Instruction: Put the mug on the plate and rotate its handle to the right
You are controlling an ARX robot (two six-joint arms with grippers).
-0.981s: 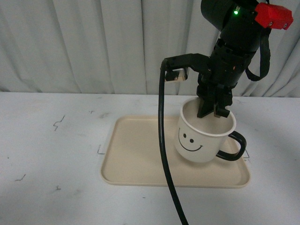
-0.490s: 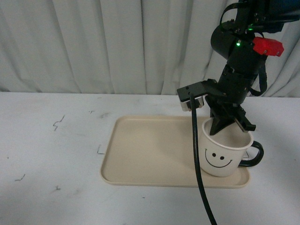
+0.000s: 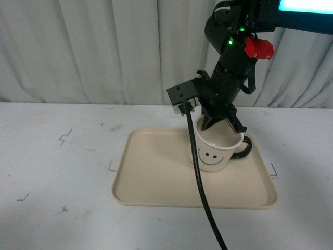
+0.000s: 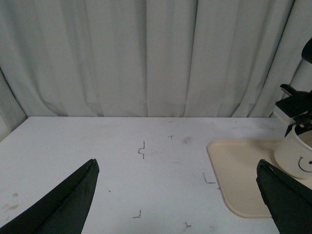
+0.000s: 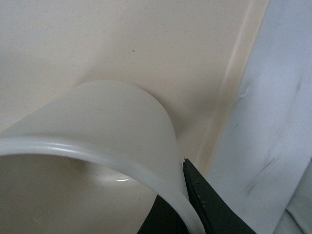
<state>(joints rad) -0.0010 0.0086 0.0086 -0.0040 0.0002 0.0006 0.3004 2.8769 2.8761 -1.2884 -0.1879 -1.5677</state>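
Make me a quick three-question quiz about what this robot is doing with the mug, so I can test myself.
1. True or false: in the front view, the black handle of the mug points to the robot's left.
2. The right claw holds the mug over the tray. Which part does it pinch? A) the rim B) the handle C) the base
3. Fill in: the left claw is ___ and holds nothing.

Key: 1. False, it points to the right. 2. A. 3. open.
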